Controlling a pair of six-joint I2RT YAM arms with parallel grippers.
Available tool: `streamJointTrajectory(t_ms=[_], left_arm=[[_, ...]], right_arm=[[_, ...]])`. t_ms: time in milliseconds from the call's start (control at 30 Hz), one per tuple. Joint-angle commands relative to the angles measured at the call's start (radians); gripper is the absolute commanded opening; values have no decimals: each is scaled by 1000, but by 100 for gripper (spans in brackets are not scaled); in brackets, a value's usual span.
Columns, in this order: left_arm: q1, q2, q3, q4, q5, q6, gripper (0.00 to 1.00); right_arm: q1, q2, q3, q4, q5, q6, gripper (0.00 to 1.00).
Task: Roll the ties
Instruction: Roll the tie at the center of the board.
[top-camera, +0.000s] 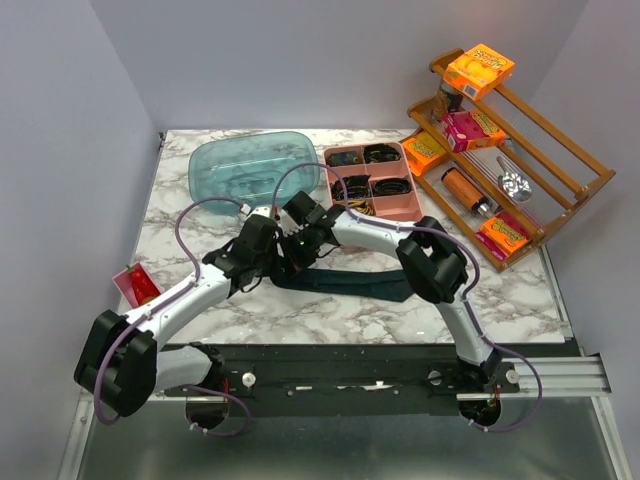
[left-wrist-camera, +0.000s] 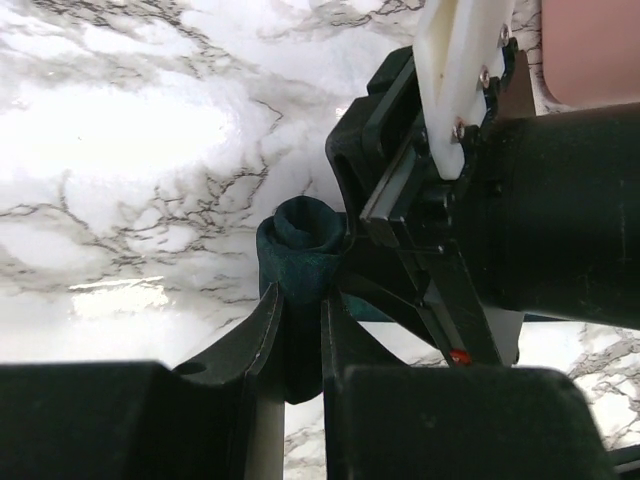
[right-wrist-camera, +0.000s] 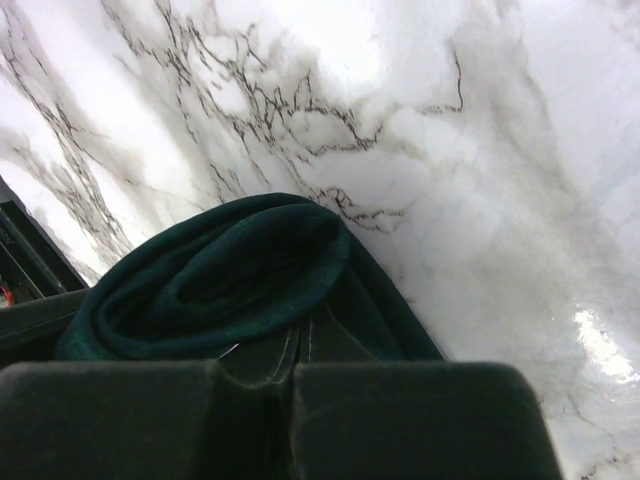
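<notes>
A dark teal-green tie (top-camera: 350, 283) lies on the marble table, its left end rolled into a small coil (left-wrist-camera: 300, 245) between the two grippers. My left gripper (left-wrist-camera: 298, 300) is shut on the coil from one side; in the top view it (top-camera: 272, 256) sits at the table's middle. My right gripper (right-wrist-camera: 302, 345) is shut on the coil's fabric (right-wrist-camera: 215, 275) from the other side, and it also shows in the top view (top-camera: 300, 236) and the left wrist view (left-wrist-camera: 420, 215). The rest of the tie runs flat to the right under the right arm.
A pink compartment tray (top-camera: 397, 211) with coiled cables stands behind the grippers. A teal see-through lid (top-camera: 250, 165) lies at the back left. A wooden rack (top-camera: 575, 185) with snack boxes stands at the right. A small pink bin (top-camera: 133, 284) sits at the left edge.
</notes>
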Motion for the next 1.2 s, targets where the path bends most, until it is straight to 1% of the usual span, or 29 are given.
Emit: streamJointTrajectory(t_ms=[0,100,267,467,667,900,1067,1167], left_arm=[[-20,-6,60,-98,-89,3,0],[-34,-4,74,-131,-124,-2,0],[-63,33,92,-193,-184,-11,0],[-106,86,132,-260,-284,-25,0],[-157,154,175,-311,-367,-36,0],[-227,249,224,-343,-419,-69,0],[-264,324,253,-351,-425,-85,0],[-276,352,258,-326,-407,-88,0]], right_arm=[[-1,59,83,-45,39,-16,4],[-1,60,106,-55,35,-17,4],[-6,-11,86,-58,68,-20,4],[-32,-118,34,-66,114,-22,4],[-76,-180,-34,-66,141,-14,4],[-118,-218,-106,-57,156,-6,4],[-129,-226,-137,-48,161,-3,4],[-139,-235,-157,-45,165,-3,4]])
